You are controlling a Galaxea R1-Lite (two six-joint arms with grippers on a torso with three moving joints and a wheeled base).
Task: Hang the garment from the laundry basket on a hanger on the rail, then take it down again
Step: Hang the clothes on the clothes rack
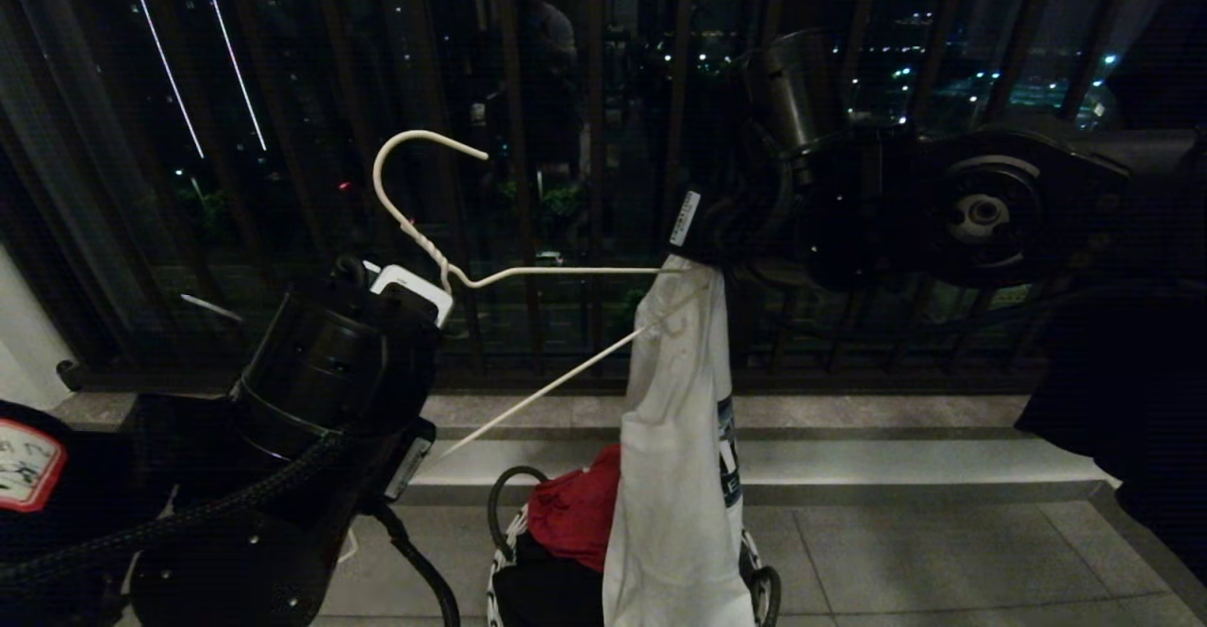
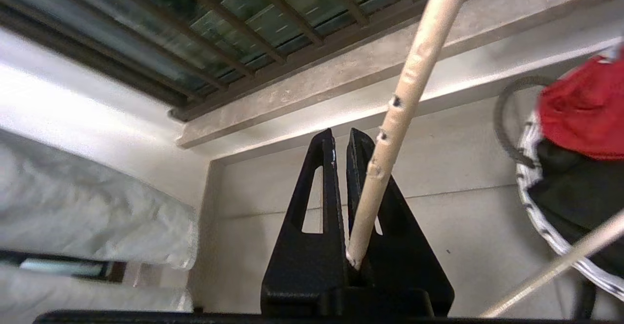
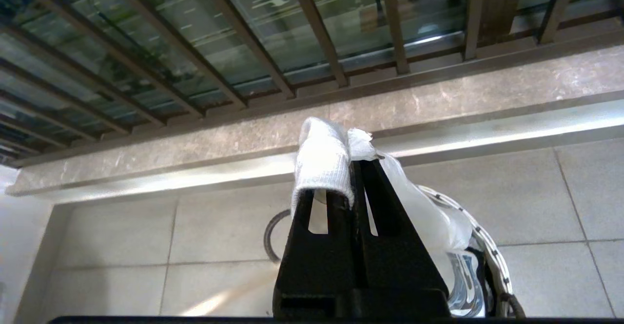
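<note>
T-shirt (image 1: 674,476) hangs bunched from my right gripper (image 3: 352,168), clamped on its collar above the basket (image 1: 759,580) at the near middle; one hanger (image 1: 528,273) end touches the cloth there. My left gripper (image 2: 341,141) is clamped on the hanger's wire, left of the shirt.

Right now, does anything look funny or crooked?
Yes. The hanger is tipped sideways, one end poking into the T-shirt, which dangles bunched from the right tool over the basket.
</note>
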